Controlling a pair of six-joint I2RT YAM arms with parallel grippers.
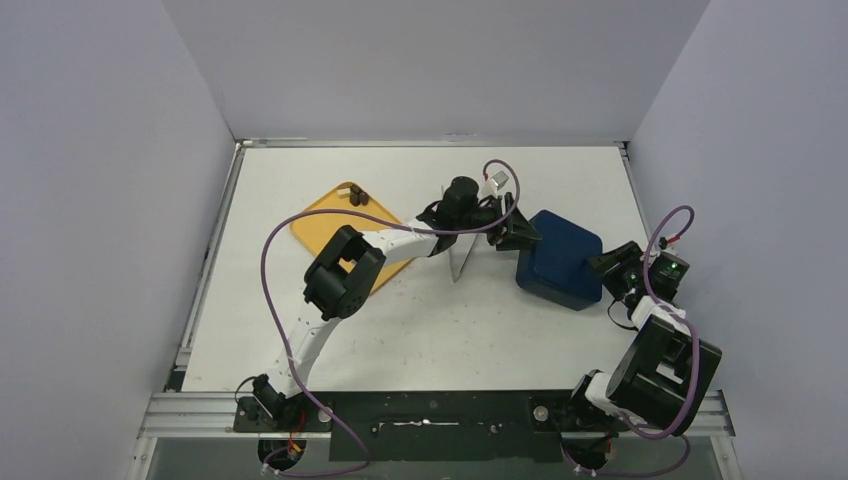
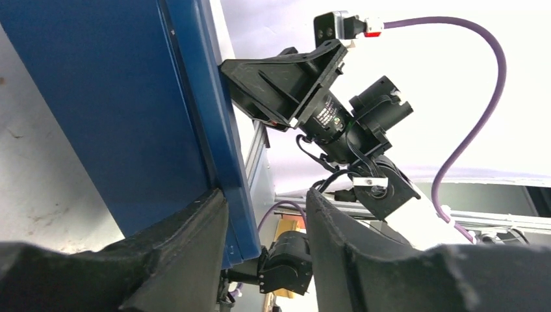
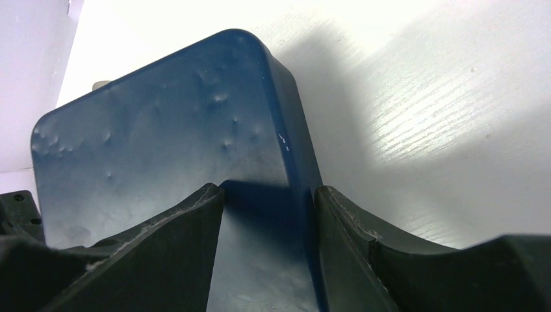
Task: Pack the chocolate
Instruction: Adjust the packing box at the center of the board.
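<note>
Two small dark brown chocolate pieces lie at the far corner of a yellow tray. A dark blue box sits right of centre with its lid on; what is inside is hidden. My left gripper is at the box's left edge, and in the left wrist view its jaws stand apart astride the blue rim. My right gripper is at the box's right edge. In the right wrist view it is open astride the lid's edge.
A shiny metal piece, likely the tongs, lies under my left forearm between the tray and the box. Walls enclose the table on the left, back and right. My right wrist shows in the left wrist view at the box's far side.
</note>
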